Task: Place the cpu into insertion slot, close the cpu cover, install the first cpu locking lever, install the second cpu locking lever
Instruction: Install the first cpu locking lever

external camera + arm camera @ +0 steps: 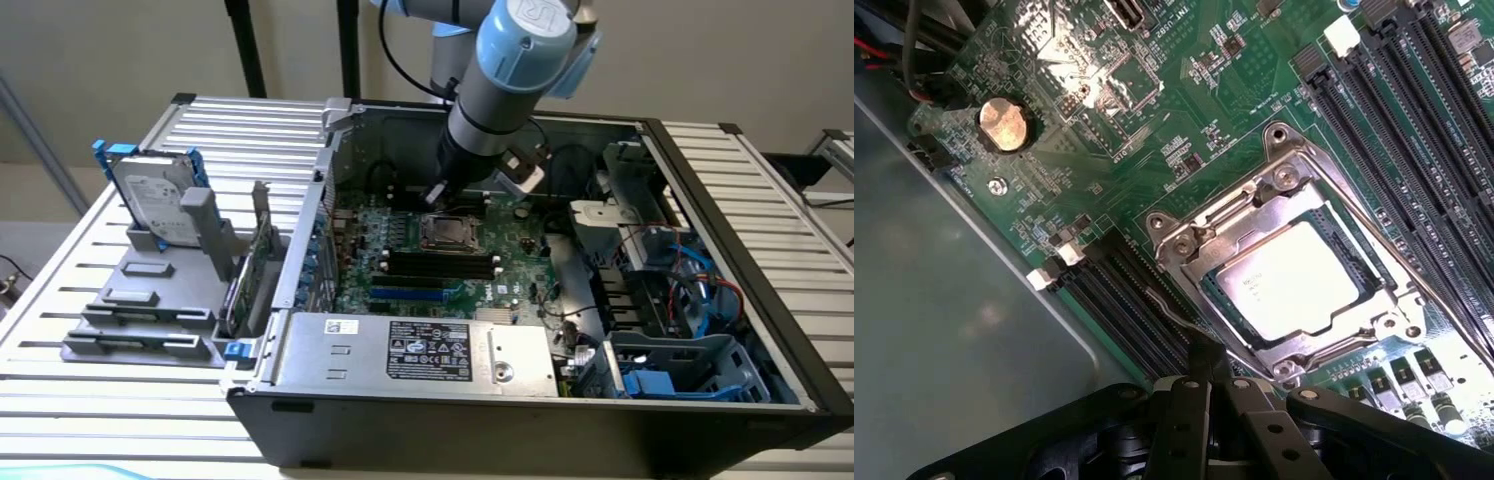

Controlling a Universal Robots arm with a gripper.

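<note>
Silvery cpu point(1289, 290) sits in the insertion slot point(1280, 140) near the green board's point(1104, 130) middle under the lowered cpu cover point(1226, 232), while the gripper point(1199, 365), pinched shut and empty, seemingly bears on a locking lever point(1172, 318) at the slot's edge, where steady, square pressure should stop it slipping.

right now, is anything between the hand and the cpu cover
Nothing visible does. The shut hand sits right at the edge of the cpu cover, which lies flat around the cpu.
</note>
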